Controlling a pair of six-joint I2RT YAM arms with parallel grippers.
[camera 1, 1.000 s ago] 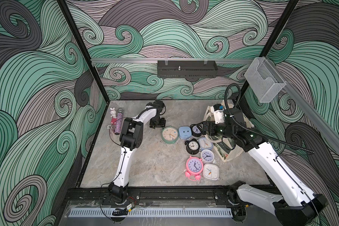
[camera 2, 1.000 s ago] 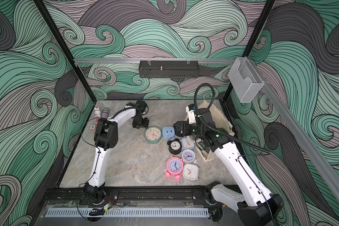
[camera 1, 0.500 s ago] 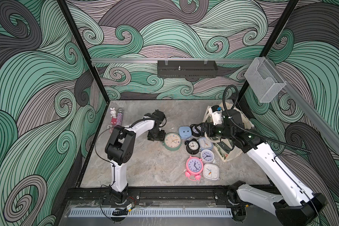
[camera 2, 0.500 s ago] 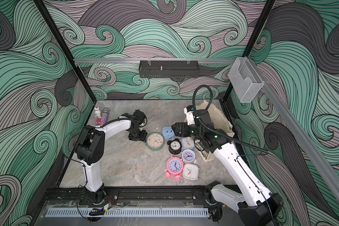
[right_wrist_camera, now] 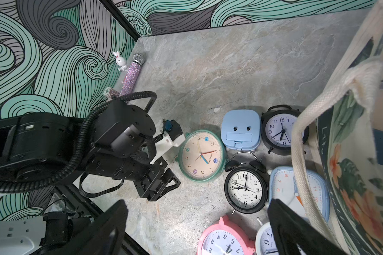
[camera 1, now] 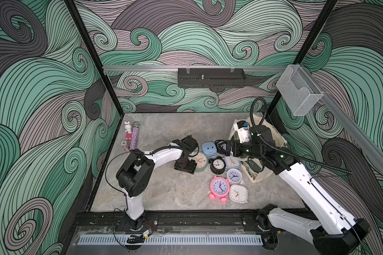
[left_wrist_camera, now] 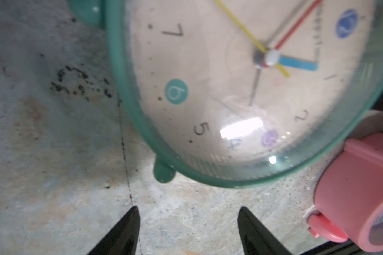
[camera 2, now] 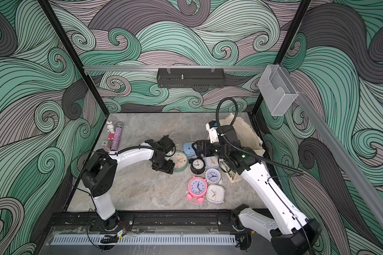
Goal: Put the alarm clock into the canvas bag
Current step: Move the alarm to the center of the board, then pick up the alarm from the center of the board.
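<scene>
Left wrist view: left gripper, fingers parted, empty, above bare grey marble tabletop, just off round mint-green alarm clock; right gripper spread wide.

A grey marbled counter sits inside walls of green, grey and mauve swirls. Along its left edge, towards the back, three small things lie close together: a white bunny figurine, a purple glitter microphone just beside it, and a small patterned roll near the microphone's handle end. An aluminium rail on the back wall carries a black perforated tray, and a silver wire-mesh holder hangs at the right wall.
</scene>
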